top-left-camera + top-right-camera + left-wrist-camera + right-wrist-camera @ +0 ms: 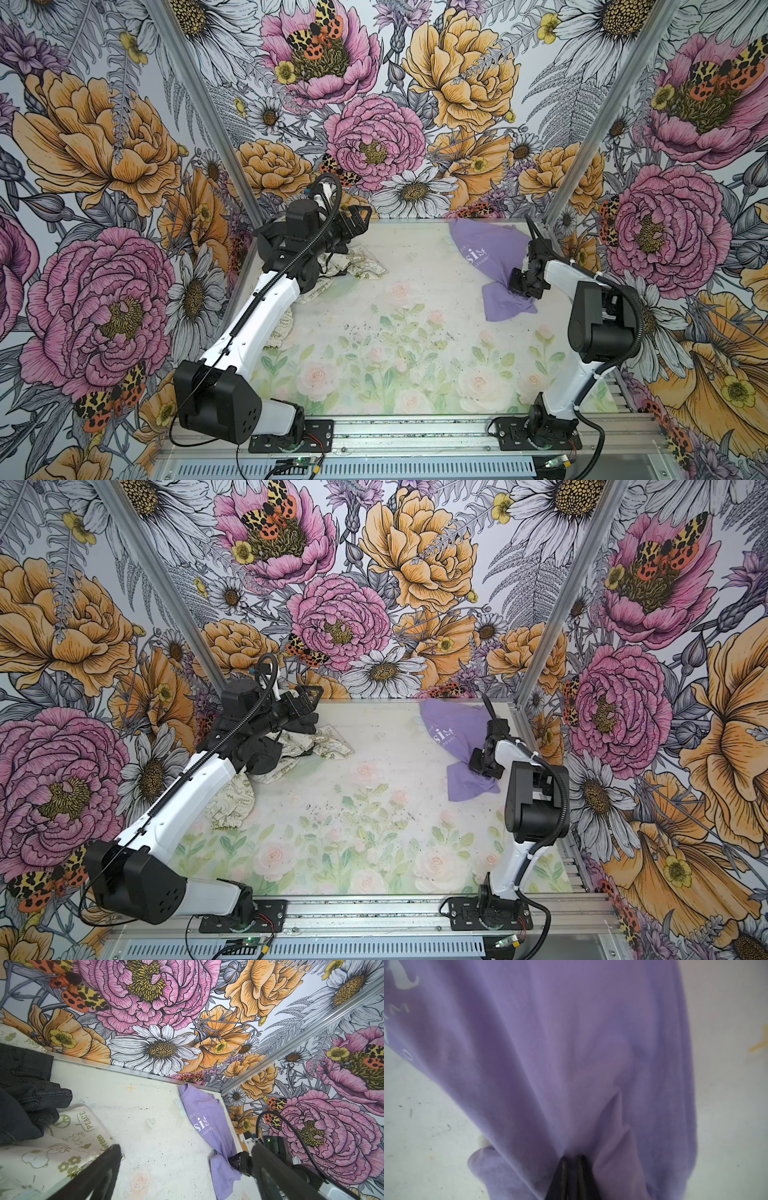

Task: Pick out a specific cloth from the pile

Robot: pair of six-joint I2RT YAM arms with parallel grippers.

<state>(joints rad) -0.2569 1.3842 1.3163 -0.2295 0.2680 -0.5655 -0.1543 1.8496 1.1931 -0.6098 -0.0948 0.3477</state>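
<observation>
Right wrist view is showing the right pincer [573,1157] pinching the cloth [571,1053] tight; the left pincer [187,1147] is gaping wide, empty.

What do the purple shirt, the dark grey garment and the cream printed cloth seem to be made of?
The purple shirt looks like a soft matte knit, likely cotton jersey; it gathers into smooth folds at the right gripper. The dark grey garment looks like a heavier weave, maybe denim, with stitched seams and a faded tone. The cream printed cloth looks like thin matte fabric, probably cotton, lying in flat creases.
</observation>
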